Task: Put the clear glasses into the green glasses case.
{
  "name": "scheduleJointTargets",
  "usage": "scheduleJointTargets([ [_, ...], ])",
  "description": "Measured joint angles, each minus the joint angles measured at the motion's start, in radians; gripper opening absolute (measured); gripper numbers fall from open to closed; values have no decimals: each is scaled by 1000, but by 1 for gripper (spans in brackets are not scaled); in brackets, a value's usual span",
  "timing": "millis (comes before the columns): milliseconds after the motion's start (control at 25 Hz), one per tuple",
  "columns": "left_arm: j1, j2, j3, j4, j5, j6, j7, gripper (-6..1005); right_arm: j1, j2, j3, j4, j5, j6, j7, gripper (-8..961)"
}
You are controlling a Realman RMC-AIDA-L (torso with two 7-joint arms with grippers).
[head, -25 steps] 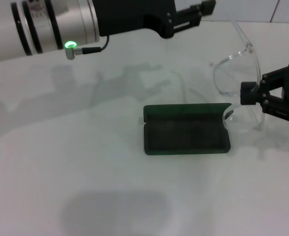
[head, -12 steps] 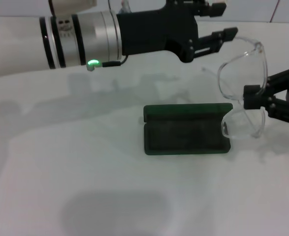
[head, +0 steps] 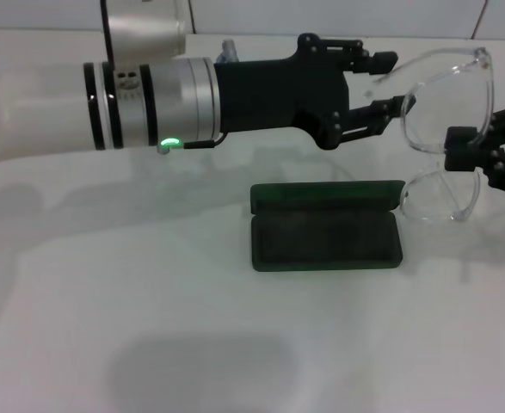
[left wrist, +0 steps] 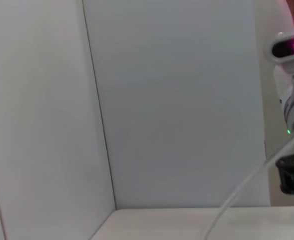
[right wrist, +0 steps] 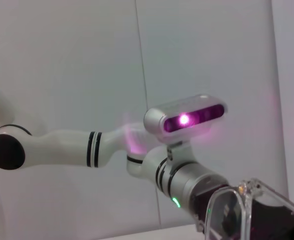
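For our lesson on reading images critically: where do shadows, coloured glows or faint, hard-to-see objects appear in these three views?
Head view: soft grey arm shadows fall on the white table; the clear glasses look faint, held off the table by the right claw. Left wrist view: a clear glasses arm is a pale streak. Right wrist view: a magenta glow shines from the left wrist camera.

Right end effector (head: 458, 148) seemingly cut off at edge.
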Motion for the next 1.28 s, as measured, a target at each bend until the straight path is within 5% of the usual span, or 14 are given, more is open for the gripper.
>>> scheduleJointTargets([
  [560, 38, -2, -52, -10, -178, -12, 145, 498, -5, -8, -5, 32, -20, -46, 13, 94],
  [1280, 16, -2, 116, -9, -156, 0, 154, 499, 7, -17, -8, 40, -24, -76, 74, 94],
])
